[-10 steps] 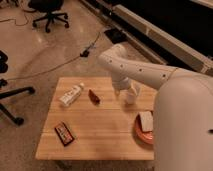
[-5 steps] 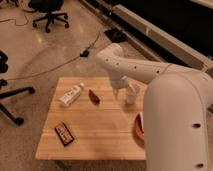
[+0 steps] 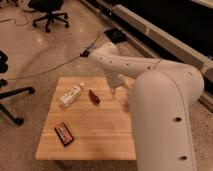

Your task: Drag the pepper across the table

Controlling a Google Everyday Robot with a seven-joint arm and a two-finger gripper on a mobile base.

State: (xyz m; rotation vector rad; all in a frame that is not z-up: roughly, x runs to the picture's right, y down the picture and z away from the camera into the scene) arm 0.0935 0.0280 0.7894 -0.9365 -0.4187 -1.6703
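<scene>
We see the pale two-finger gripper (image 3: 117,85) hanging over the far right part of the low square table with its light bamboo-like plank top (image 3: 102,131). It sits at the end of the bulky white arm (image 3: 160,112), which sweeps in from the right and covers that side of the table. The gripper is partly open.

Just to the gripper's left, apart from it, the small dark red-brown tapered pepper (image 3: 94,96) lies flat on the wood in the far middle of the top, angled slightly. We see a strip of bare planks between pepper and gripper.

Further left, near the pepper but not touching it, the white plastic bottle with a printed label (image 3: 71,94) lies on its side close to the far left corner, its capped end pointing towards the far edge. We cannot tell what it holds.

Nearer the front left, well apart from both, the flat black-and-red rectangular packet (image 3: 64,133) lies face up.

Beyond the table we see the speckled floor (image 3: 45,55), a dark cable (image 3: 60,65) trailing across it, and a black wheeled office chair (image 3: 49,11) at the top left.
</scene>
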